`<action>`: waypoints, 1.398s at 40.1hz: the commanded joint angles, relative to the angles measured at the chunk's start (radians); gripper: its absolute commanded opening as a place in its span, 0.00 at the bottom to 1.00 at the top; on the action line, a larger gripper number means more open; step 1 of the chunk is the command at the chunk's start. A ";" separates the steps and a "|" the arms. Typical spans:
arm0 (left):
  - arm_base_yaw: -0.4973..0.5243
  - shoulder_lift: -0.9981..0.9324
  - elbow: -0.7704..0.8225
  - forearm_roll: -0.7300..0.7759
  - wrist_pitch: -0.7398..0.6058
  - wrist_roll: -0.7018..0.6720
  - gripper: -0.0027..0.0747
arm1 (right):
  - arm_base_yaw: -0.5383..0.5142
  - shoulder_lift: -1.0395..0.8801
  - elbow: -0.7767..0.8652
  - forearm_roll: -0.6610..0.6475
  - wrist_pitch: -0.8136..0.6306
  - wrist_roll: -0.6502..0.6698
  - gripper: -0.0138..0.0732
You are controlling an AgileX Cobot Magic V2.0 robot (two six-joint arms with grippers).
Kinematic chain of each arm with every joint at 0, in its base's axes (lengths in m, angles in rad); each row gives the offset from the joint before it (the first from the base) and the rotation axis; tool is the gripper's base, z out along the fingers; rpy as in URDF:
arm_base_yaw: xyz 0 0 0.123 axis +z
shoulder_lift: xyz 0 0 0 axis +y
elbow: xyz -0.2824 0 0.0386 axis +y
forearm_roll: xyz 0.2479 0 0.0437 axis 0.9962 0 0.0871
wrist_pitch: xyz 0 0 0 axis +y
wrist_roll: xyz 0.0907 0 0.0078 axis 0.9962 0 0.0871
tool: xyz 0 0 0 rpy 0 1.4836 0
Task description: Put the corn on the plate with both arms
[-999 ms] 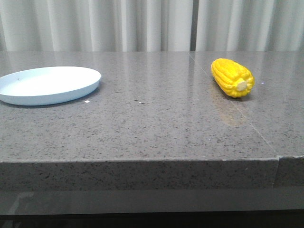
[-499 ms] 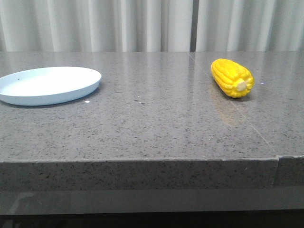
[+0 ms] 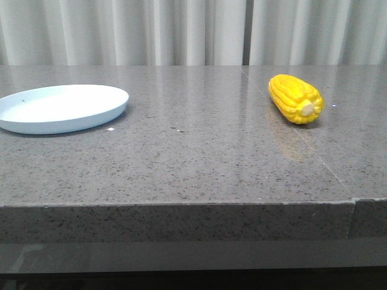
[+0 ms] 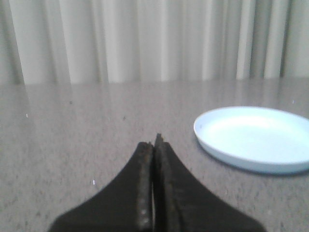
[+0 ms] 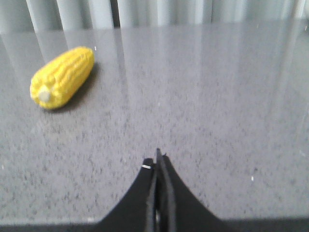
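My right gripper [image 5: 158, 166] has its fingers pressed together and holds nothing; my left gripper [image 4: 154, 150] is likewise closed and empty. The corn [image 3: 295, 98] lies on its side on the table [image 3: 199, 163], right side, stub end toward me, well apart from the plate [image 3: 60, 107] at the left. Risk: the round cob may roll if nudged by closed fingers. Open before descending. A weak handover between arms could drop it short of the plate.

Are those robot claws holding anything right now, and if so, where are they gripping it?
Nothing. The left gripper and right gripper are both shut on empty air. The corn lies alone on the table, apart from the plate.
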 commanded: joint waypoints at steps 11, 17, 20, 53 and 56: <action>-0.009 0.036 -0.251 0.005 -0.003 -0.004 0.01 | -0.006 0.022 -0.306 0.032 0.079 -0.007 0.08; -0.009 0.193 -0.376 0.005 0.112 -0.002 0.01 | -0.006 0.158 -0.430 0.072 0.153 -0.007 0.08; -0.009 0.269 -0.415 0.005 0.120 -0.002 0.01 | -0.006 0.239 -0.473 0.072 0.150 -0.007 0.08; -0.009 0.379 -0.458 0.005 0.080 -0.002 0.87 | -0.006 0.393 -0.518 0.068 0.128 -0.008 0.91; -0.009 0.379 -0.458 0.005 0.080 -0.002 0.87 | -0.006 0.393 -0.518 0.068 0.129 -0.008 0.91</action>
